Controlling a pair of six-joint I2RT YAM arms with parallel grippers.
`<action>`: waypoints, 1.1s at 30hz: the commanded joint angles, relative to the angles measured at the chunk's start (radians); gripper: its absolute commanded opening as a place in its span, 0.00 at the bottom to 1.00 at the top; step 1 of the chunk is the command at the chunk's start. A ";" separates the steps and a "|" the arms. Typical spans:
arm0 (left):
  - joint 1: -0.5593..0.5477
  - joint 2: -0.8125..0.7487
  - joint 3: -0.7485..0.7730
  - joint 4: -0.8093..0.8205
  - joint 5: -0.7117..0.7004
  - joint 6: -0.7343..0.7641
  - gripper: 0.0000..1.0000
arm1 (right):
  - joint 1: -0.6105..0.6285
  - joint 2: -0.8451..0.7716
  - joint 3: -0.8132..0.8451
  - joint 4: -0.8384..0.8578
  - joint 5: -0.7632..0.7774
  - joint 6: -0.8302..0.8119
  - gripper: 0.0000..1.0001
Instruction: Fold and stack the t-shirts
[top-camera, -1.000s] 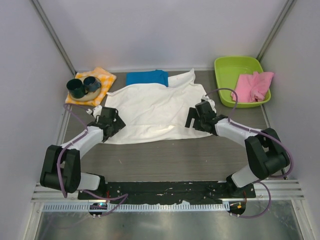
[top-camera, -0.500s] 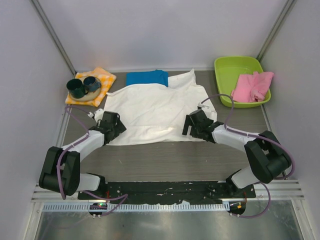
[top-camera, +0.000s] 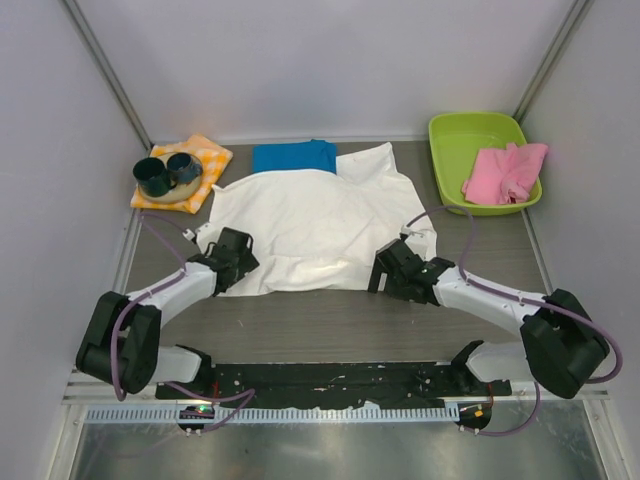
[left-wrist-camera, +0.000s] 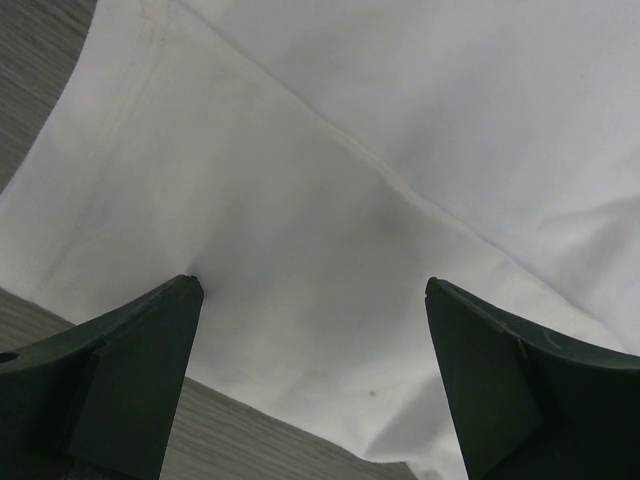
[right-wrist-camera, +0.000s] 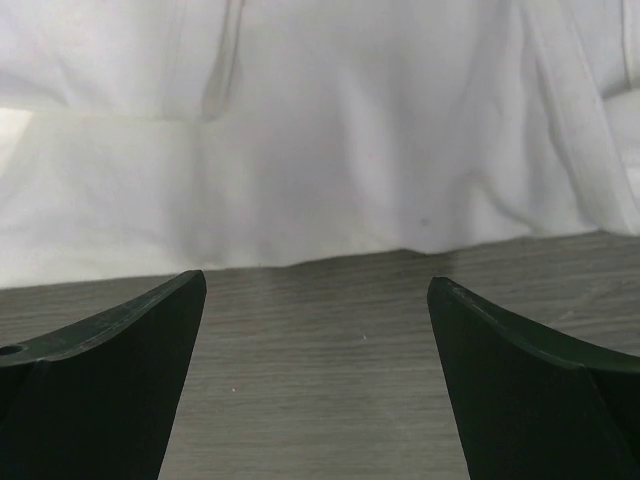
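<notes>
A large white t-shirt (top-camera: 315, 225) lies spread flat in the middle of the table, plain side up. A folded turquoise-blue t-shirt (top-camera: 293, 156) lies behind it at the back. My left gripper (top-camera: 243, 256) is low over the white shirt's near left corner, open, with only cloth (left-wrist-camera: 380, 120) and the hem between its fingers (left-wrist-camera: 312, 290). My right gripper (top-camera: 384, 270) hovers at the near right hem, open. In its wrist view the white hem (right-wrist-camera: 330, 130) runs just beyond the fingertips (right-wrist-camera: 317, 285), with bare table under them.
An orange-and-white checked cloth (top-camera: 205, 160) at the back left carries two dark cups (top-camera: 165, 172). A green tray (top-camera: 478, 140) at the back right holds a pink cloth (top-camera: 505, 170). Walls close in the left, right and back sides.
Both grippers have drawn back toward the near hem of the white shirt, staying open. The shirt's far right part has shifted and lies a little flatter.
</notes>
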 joint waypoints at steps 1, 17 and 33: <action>-0.083 -0.084 -0.090 -0.159 -0.001 -0.122 1.00 | 0.040 -0.103 -0.026 -0.130 0.064 0.095 0.99; -0.171 -0.564 -0.001 -0.531 -0.126 -0.164 1.00 | 0.052 -0.237 0.073 -0.121 0.107 0.000 1.00; -0.171 -0.382 0.073 -0.325 -0.089 -0.104 1.00 | 0.052 0.004 0.008 0.288 0.041 -0.083 1.00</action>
